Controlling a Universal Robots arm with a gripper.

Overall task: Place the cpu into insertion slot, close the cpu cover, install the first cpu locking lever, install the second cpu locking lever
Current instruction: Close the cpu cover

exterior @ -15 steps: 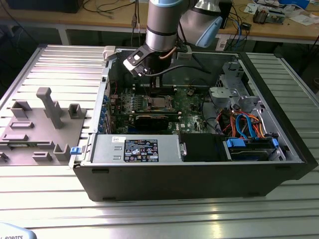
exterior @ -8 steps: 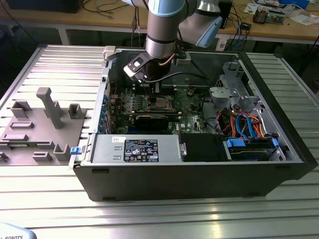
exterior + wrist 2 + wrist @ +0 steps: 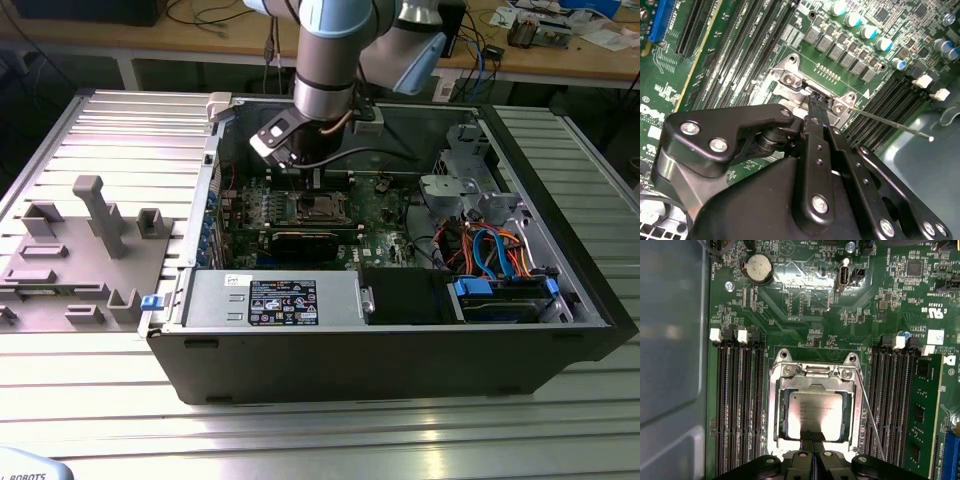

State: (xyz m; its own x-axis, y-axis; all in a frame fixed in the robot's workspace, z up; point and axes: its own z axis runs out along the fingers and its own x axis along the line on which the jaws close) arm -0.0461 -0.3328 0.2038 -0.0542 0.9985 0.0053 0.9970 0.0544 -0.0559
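In the first wrist view the cpu [image 3: 816, 412] lies flat in the insertion slot [image 3: 856, 437], its silvery top showing through the window of the cpu cover [image 3: 776, 405]. The cover lies down over the cpu. My gripper [image 3: 813, 436] is shut, and its black tips rest over the cpu's near edge. The second wrist view has the gripper [image 3: 815, 101] just above the socket's screwed end bracket [image 3: 790, 79]. A thin wire locking lever [image 3: 871, 417] stands free beside the socket, also angled out in the second wrist view [image 3: 890, 122]. From the exterior view the arm hangs over the socket [image 3: 315, 207].
Long black memory slots [image 3: 737, 405] flank the socket, with a green module [image 3: 922, 410] in one. The open case holds a grey drive cage [image 3: 462, 165], cables [image 3: 490, 245] and a power supply [image 3: 270, 300]. A grey fixture block [image 3: 95, 250] lies at the exterior view's left.
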